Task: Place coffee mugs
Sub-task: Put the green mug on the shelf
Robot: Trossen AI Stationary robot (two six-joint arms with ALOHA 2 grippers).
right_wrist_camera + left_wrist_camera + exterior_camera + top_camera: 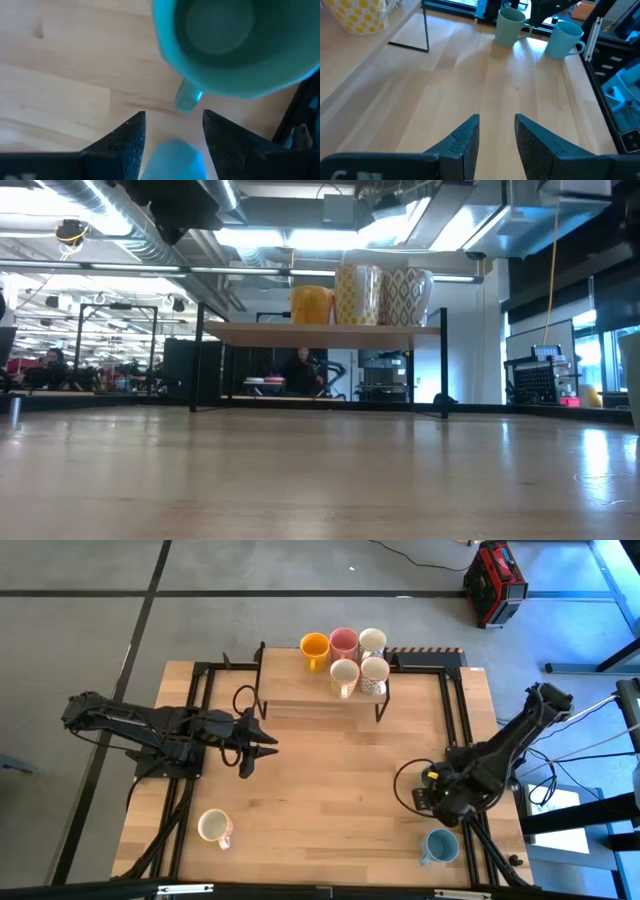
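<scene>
Five mugs stand on the raised shelf (pixel 300 690) at the far edge: orange-yellow (pixel 315 645), pink (pixel 343 641), white (pixel 372 640), cream (pixel 344 675) and patterned (pixel 374 673). A cream mug (pixel 214 827) stands near the front left and a light blue mug (pixel 438 845) near the front right. A green mug (pixel 512 27) stands beside the blue one (pixel 565 39). My right gripper (pixel 172 120) points down over the green mug (pixel 235 45), open, with the mug's handle (pixel 187 97) just beyond its fingertips. My left gripper (pixel 496 135) hovers open over the table's left middle (pixel 262 745).
Bare wood lies between the two arms in the table's middle (pixel 340 770). The shelf's thin black legs (pixel 426 25) stand on the far part of the table. Black frame rails (pixel 455 710) run along the right side. A blurred light blue shape (pixel 172 157) shows between my right fingers.
</scene>
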